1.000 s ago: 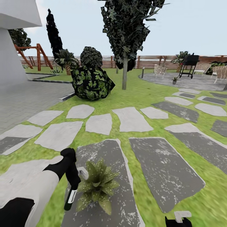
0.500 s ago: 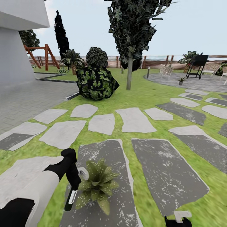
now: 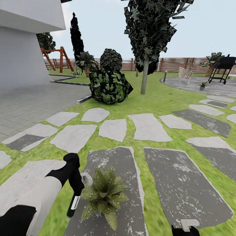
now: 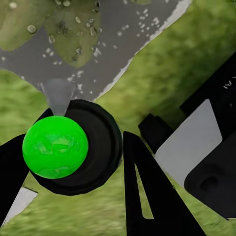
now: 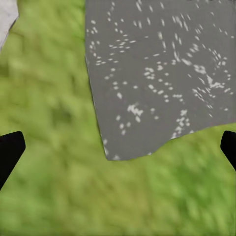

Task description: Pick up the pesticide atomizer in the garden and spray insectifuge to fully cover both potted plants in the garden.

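Note:
My left gripper (image 3: 77, 187) is shut on the pesticide atomizer (image 3: 73, 204), a slim dark bottle with a white label that hangs down from the fingers. In the left wrist view the atomizer's bright green top (image 4: 55, 146) sits in its black round body between the two black fingers (image 4: 145, 187). One potted plant (image 3: 105, 194), a low green rosette speckled with pale dots, stands right beside the atomizer on a dark stepping stone (image 3: 111, 157). Its leaves (image 4: 69, 24) hide the pot. A second small potted plant (image 3: 202, 86) stands far off on the stone patio. My right gripper (image 3: 185, 228) hangs open over grass (image 5: 54, 162).
A big dark bush (image 3: 109, 83) and a tree trunk (image 3: 144, 78) stand ahead on the lawn. Pale stepping stones (image 3: 147, 126) cross the grass. The white house (image 3: 23, 49) and its paved area are at the left. A black grill (image 3: 223, 67), a chair and the slatted fence are at the far right.
The head camera has swung to the left, so the whole garden slid to the right in the picture. The left gripper still holds the atomizer beside the near plant.

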`<state>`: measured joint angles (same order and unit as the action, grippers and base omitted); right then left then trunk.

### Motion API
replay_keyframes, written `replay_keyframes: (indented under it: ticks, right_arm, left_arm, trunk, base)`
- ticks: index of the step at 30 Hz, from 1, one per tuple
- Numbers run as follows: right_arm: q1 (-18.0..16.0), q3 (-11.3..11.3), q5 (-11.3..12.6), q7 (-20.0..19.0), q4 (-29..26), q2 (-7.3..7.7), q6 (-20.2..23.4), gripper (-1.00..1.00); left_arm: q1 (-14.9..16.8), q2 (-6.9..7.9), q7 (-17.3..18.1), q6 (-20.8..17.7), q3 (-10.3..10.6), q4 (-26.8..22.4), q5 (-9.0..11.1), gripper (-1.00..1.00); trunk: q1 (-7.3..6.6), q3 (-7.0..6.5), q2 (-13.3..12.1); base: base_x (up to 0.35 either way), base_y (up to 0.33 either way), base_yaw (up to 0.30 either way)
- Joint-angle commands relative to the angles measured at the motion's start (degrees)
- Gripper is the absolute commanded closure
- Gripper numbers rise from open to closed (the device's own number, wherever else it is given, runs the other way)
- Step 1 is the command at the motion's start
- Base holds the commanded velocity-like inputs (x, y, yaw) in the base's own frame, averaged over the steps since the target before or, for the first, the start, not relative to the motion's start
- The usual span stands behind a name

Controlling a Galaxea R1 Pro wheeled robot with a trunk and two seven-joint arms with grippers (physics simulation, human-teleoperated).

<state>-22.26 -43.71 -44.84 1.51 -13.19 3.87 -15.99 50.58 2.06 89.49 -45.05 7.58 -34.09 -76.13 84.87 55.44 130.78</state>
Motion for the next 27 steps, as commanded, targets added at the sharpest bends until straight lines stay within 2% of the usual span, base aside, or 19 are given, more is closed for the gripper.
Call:
replay_keyframes:
  ticks: [1,3,7,14,23,27]
  right_arm:
    - [-0.04,-0.42,-0.60,0.16,0.09,0.00,-0.27,-1.00]
    - [-0.05,-0.42,-0.60,0.16,0.09,0.00,-0.27,-1.00]
    - [-0.06,-0.42,-0.60,0.16,0.09,0.00,-0.27,-1.00]
    - [-0.06,-0.42,-0.60,0.16,0.09,0.00,-0.27,-1.00]
    - [-0.06,-0.42,-0.60,0.16,0.09,0.00,-0.27,-1.00]
    - [-0.06,-0.42,-0.60,0.16,0.09,0.00,-0.27,-1.00]
  left_arm:
    - [0.28,0.03,0.51,-0.67,0.22,-0.19,-0.58,1.00]
    - [0.34,-0.02,0.51,-0.66,0.18,-0.25,-0.83,1.00]
    - [0.27,-0.04,0.51,-0.65,0.16,-0.35,-2.55,1.00]
    - [-0.08,-0.04,-0.42,-0.65,0.02,-0.29,-2.63,1.00]
    - [-0.13,-0.54,-0.54,-0.67,0.10,-0.30,-2.70,1.00]
    - [0.14,-0.57,-0.54,-0.80,0.15,-0.35,-2.71,1.00]
  trunk:
    - [-0.01,0.05,0.02]
    - [-0.01,0.05,0.02]
    - [-0.01,0.05,0.02]
    - [-0.01,0.05,0.02]
    - [-0.01,0.05,0.02]
    - [-0.01,0.05,0.02]
  base:
    - [0.001,0.000,0.005]
    - [0.000,0.000,0.002]
    - [0.020,-0.055,0.049]
    - [0.079,-0.248,0.242]
    - [0.009,-0.271,0.017]
    - [0.185,-0.218,0.086]
